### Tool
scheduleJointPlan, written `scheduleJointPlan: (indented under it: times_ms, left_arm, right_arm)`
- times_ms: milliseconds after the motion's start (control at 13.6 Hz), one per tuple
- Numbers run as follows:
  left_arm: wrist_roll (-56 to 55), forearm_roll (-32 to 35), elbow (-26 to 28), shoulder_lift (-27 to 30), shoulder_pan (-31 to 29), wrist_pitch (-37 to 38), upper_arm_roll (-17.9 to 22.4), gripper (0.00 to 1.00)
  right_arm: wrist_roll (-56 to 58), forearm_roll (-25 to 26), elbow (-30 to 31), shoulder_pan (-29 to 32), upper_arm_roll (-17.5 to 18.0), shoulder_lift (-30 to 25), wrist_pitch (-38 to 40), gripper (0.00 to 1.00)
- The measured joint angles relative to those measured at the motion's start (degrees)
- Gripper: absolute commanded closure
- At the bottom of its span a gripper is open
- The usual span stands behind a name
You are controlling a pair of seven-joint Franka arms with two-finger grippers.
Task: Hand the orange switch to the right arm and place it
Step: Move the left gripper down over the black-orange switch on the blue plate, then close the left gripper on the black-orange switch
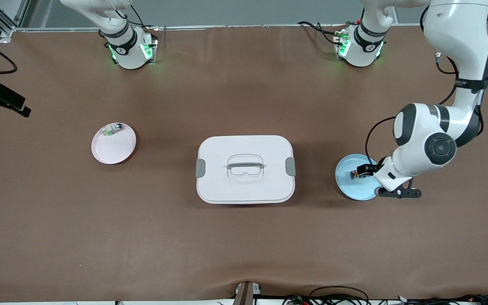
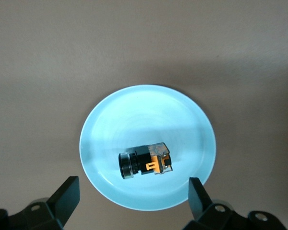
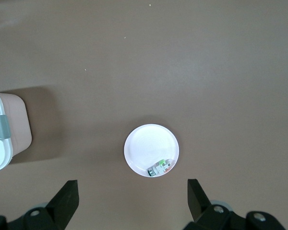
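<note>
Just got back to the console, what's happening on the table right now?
The left hand hangs open over the light blue round plate, where the small black-and-orange switch lies untouched. The right hand is open too, high above the pink round plate that holds a small green-and-clear part. The closed white box with grey latches sits between the plates. No handover has started.

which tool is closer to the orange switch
Left. The left tool hangs open right over the orange switch on the blue plate; the right tool is over the pink plate.
</note>
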State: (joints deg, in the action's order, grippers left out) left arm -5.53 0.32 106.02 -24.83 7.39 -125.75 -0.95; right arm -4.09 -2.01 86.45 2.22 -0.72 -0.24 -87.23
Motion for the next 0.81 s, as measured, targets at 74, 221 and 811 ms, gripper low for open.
scheduleJointPlan:
  times_ms: [74,221,811]
  left_arm:
    - [-0.33,0.18,0.66,-0.45,-0.01,-1.19,0.0,0.0]
    - [-0.38,0.52,1.86,-1.09,-0.01,-3.28,0.0,0.0]
    - [-4.46,3.6,4.53,-2.31,1.88,-4.85,-0.27,0.0]
  right_arm:
    - [0.0,0.0,0.0,0.0,0.0,0.0,0.01,0.0]
    - [0.01,0.17,0.0,0.0,0.05,0.0,0.02,0.0]
    - [0.05,1.13,0.0,0.0,0.17,0.04,0.11,0.0]
